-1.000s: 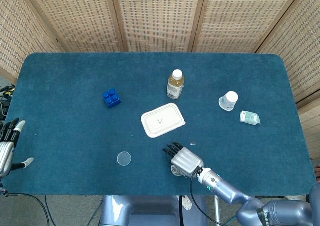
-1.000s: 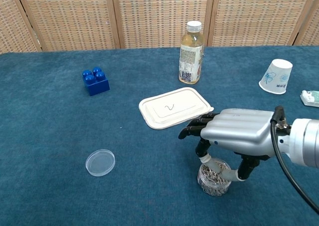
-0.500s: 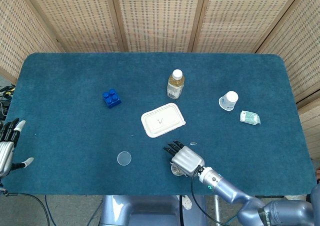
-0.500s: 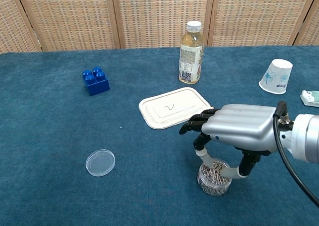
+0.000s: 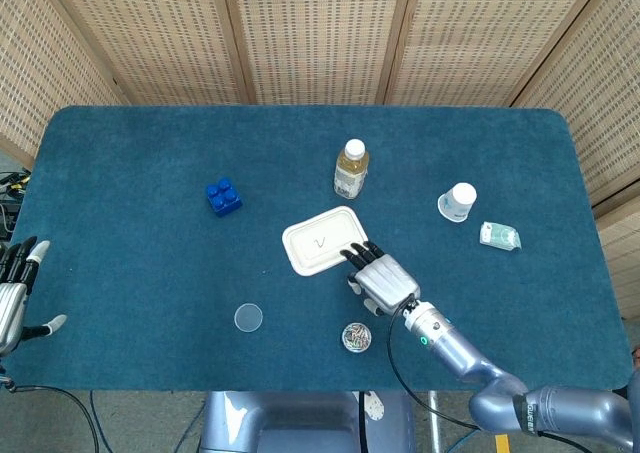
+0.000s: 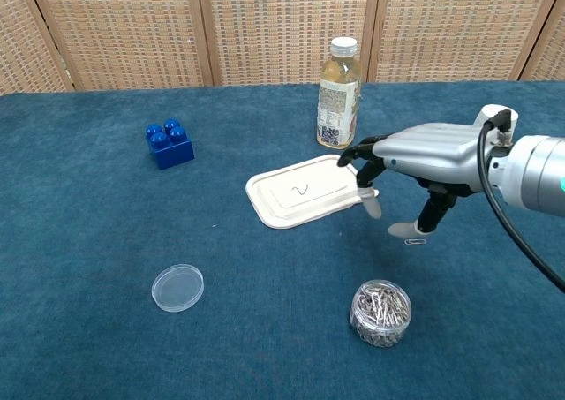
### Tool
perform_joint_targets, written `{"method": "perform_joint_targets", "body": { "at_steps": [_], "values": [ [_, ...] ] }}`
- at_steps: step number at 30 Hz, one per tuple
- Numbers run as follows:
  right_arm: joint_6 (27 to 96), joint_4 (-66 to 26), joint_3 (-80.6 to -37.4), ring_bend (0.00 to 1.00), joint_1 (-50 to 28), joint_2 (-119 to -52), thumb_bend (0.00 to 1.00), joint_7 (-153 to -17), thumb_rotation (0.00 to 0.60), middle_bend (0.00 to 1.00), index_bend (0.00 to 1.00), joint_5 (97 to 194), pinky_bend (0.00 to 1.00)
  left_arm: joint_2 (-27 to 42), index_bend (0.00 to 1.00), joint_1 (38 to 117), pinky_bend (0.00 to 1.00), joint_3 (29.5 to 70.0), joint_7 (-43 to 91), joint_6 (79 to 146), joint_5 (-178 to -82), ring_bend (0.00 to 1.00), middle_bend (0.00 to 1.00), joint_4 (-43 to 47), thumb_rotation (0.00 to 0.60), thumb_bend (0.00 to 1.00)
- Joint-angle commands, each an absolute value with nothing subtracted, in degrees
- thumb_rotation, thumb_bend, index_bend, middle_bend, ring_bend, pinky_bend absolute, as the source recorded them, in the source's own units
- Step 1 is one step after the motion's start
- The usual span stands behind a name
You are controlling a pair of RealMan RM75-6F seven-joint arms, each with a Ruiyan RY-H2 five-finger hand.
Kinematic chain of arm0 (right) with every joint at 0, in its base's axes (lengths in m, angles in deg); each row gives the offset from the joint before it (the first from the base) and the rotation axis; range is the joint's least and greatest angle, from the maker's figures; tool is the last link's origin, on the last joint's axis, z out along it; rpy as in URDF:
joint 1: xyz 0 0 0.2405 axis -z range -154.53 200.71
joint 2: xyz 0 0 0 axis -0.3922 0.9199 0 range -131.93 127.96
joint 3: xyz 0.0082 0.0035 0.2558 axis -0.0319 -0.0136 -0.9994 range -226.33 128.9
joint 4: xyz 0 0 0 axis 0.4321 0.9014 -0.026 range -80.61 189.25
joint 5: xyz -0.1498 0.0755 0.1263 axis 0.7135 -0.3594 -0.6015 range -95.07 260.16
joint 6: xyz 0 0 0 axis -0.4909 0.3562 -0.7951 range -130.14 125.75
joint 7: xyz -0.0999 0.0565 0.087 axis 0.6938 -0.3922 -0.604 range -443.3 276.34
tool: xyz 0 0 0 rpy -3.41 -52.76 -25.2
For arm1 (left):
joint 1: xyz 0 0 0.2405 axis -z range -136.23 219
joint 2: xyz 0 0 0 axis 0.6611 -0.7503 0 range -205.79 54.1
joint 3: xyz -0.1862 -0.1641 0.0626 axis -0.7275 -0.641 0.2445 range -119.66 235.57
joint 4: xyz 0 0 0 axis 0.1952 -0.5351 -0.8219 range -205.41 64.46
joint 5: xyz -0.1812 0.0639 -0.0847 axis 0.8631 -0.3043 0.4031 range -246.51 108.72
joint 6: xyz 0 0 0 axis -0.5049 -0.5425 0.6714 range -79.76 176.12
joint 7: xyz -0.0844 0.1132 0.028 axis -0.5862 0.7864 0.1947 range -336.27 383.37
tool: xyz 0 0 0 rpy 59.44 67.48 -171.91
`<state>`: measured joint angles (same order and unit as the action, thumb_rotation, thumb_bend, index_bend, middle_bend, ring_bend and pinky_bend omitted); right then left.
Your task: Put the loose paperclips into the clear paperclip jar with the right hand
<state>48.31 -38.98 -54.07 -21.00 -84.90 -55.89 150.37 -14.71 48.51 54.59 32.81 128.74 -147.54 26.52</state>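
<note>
The clear paperclip jar (image 6: 380,313) stands open near the front edge of the table (image 5: 130,223), a bit right of the middle. It is full of paperclips. One loose paperclip (image 6: 414,241) lies flat on the blue cloth, behind the jar and well apart from it.

My right hand (image 6: 415,157) is just above that paperclip. My fingers are spread and hold nothing. My thumb tip is just beside the clip, and I cannot tell if it touches.

The white lid (image 6: 307,190) lies beside my hand. The round clear lid (image 6: 177,287) lies near the front edge. My left hand (image 5: 14,293) is open at the left edge.
</note>
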Motion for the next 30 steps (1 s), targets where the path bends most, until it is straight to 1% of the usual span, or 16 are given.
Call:
{"method": "perform_joint_targets", "body": {
  "at_steps": [1,7,23,30],
  "values": [
    [47.4,-34.5,-53.9,0.00,-21.0,-86.9,0.31,-56.2,0.600,0.08,0.51,147.8,0.08,-14.7,0.00,48.5,0.00,54.6,32.8,128.7,-147.5,0.00,0.00,26.5,0.600,0.00],
    [46.7,-29.6,-53.6,0.00,-20.7,-89.3,0.31,-56.3,0.600,0.08,0.51,144.4,0.09,-14.6,0.00,48.7,0.00,54.6,32.9,128.4,-147.3,0.00,0.00,26.5,0.600,0.00],
    [46.3,-27.3,-53.7,0.00,-20.4,-91.6,0.31,-58.3,0.600,0.08,0.51,142.7,0.08,-14.6,0.00,48.6,0.00,54.7,33.0,128.4,-147.4,0.00,0.00,26.5,0.600,0.00],
    [45.8,-24.3,-54.1,0.00,-20.9,-93.4,0.31,-58.0,0.600,0.08,0.51,141.5,0.09,-14.7,0.00,48.7,0.00,54.6,32.7,128.3,-147.2,0.00,0.00,26.4,0.600,0.00]
  ]
}}
